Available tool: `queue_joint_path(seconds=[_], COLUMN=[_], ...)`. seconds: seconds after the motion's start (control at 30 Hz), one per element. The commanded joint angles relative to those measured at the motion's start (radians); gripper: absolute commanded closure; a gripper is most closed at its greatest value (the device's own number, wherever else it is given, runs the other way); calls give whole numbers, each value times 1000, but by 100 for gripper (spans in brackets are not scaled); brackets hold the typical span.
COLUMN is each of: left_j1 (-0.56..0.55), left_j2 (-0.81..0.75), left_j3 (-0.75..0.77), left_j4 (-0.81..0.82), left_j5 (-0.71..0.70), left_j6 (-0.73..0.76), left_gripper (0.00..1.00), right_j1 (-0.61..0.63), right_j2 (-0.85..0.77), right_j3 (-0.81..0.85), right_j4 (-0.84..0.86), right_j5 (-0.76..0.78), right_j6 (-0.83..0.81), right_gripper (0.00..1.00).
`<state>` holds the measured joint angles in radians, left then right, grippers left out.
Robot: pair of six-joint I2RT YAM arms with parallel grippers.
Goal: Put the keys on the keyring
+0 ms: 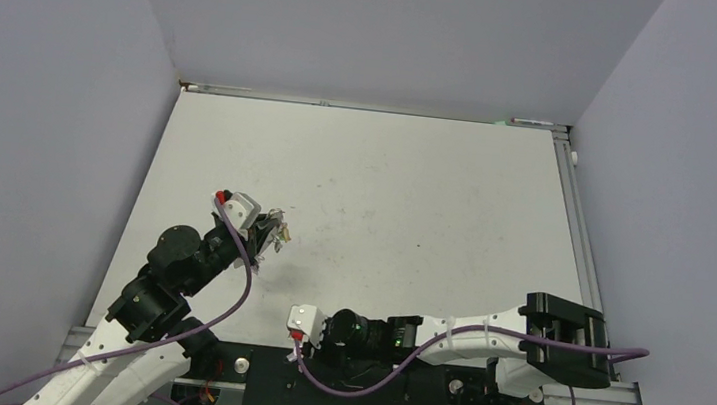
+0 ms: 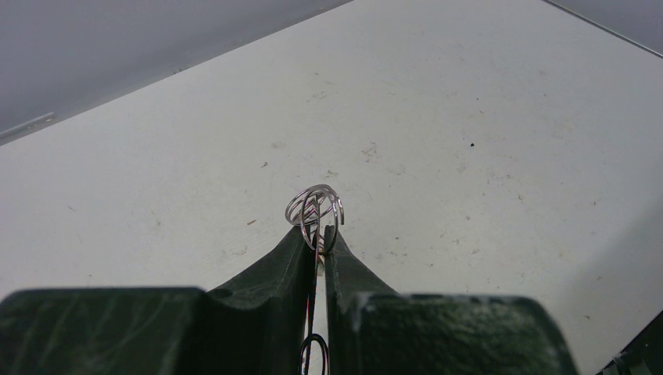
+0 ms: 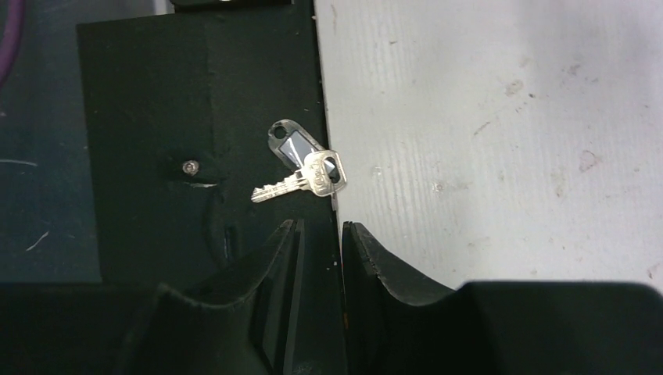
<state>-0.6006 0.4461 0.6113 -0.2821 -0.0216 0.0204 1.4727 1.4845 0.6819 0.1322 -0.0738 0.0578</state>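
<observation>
Over on the left side of the white table (image 1: 368, 173), the left gripper (image 2: 317, 244) hangs well above the surface with its jaws pressed together on a thin strand of wire. A tight bunch of silvery wire loops (image 2: 314, 212) stands up just past the fingertips. Lower in the slit between the dark fingers (image 2: 274, 289) a small dark loop (image 2: 314, 350) shows. From where I stand I cannot tell whether this pinched wire belongs to the keyring, and from above whatever sits at those tips is too small to make out. The right gripper (image 3: 320, 228) is down at the near edge of the table, pointing across toward the left arm's side. Its jaws stand a little apart, with a narrow gap and nothing between them. Just ahead of its fingertips lies a silvery key (image 3: 303, 180), flat on the black base plate (image 3: 141, 101) and right against the table's edge, its head nearest the white surface and its blade pointing out over the plate. A small grey plastic tag lies partly under the key's head on the plate. The key touches neither finger.
</observation>
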Motion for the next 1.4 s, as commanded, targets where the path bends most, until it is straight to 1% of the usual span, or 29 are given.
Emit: queue_joint_path(seconds=[0.0, 0.23, 0.5, 0.97, 1.1, 1.37], left_j1=[4, 4, 4, 7, 10, 11], left_j2=[-2, 6, 10, 15, 16, 16], left_j3=[8, 9, 8, 10, 10, 10], left_j4=[52, 53, 52, 53, 52, 52], left_j5=[0, 3, 5, 8, 9, 12], left_j6=[9, 9, 9, 7, 7, 6], left_gripper=[100, 100, 100, 100, 100, 100], right_j1=[-7, -23, -53, -57, -57, -62], right_j2=[12, 79, 117, 168, 176, 209], right_j3=[-11, -6, -5, 6, 10, 25], right_j4=[97, 142, 172, 192, 193, 180], right_j5=[-93, -117, -129, -143, -144, -141], right_j6=[-40, -50, -50, -50, -50, -46], right_gripper=[74, 81, 81, 82, 85, 87])
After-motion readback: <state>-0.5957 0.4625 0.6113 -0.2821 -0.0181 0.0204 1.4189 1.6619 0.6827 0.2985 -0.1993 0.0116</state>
